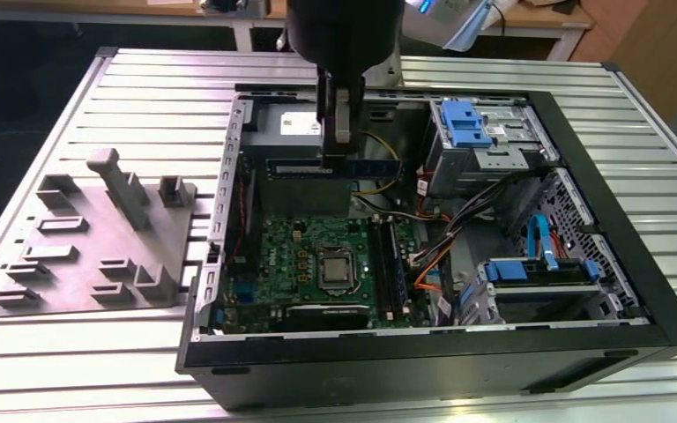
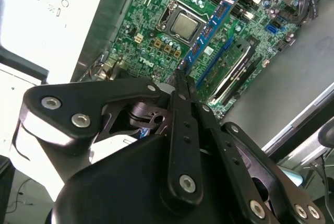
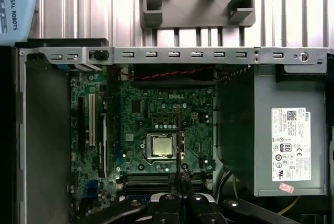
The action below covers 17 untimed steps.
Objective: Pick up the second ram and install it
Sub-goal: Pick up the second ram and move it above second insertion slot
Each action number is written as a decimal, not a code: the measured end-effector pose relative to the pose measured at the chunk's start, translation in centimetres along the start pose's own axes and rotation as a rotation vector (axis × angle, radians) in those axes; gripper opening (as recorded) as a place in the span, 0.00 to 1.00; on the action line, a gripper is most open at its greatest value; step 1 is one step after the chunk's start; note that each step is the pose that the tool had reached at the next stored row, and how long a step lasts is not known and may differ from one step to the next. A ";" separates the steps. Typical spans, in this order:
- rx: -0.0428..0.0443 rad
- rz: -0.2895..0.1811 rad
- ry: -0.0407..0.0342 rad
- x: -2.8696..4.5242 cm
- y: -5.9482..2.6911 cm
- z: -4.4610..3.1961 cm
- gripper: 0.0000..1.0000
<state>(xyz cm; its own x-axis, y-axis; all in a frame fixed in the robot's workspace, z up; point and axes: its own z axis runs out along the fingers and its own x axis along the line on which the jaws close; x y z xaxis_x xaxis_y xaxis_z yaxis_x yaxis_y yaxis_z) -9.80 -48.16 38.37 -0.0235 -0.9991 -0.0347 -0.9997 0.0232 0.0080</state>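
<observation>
Balance explains the hold: our gripper [image 1: 341, 161] clamps the second ram [image 1: 374, 166] at mid-length, upper centre of the exterior view, so we judge it hangs level, long edge down, above the motherboard [image 1: 303, 251].

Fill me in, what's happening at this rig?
The arm's gripper is shut on the second ram, holding it level in the air inside the open computer case. The stick hangs above the motherboard, not yet seated in a slot. The grey fixture tray sits on the table beside the case.
</observation>
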 end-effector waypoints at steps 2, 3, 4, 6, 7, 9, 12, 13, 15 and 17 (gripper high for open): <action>0.0000 0.000 0.0000 0.01 -0.03 0.30 0.11; 0.0000 0.000 0.0001 0.01 -0.07 0.41 0.11; -0.0001 0.000 0.0002 0.01 -0.15 0.48 0.11; 0.0000 0.000 -0.0001 0.00 -0.41 0.61 0.11; 0.0000 0.000 0.0000 0.00 -0.55 0.66 0.11; 0.0000 0.000 0.0000 0.00 -0.71 0.83 0.11; 0.0000 0.000 0.0001 0.01 -0.72 1.28 0.11; 0.0000 0.000 0.0000 0.02 -0.73 1.45 0.11; 0.0000 0.000 -0.0001 0.03 -0.74 1.78 0.11; 0.0000 0.000 -0.0001 0.04 -0.76 2.02 0.11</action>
<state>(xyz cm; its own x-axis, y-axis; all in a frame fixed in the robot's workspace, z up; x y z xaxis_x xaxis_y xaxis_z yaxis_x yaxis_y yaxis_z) -9.06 -48.15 36.34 -0.0234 -0.9991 -0.0348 -0.9997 0.0231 0.0080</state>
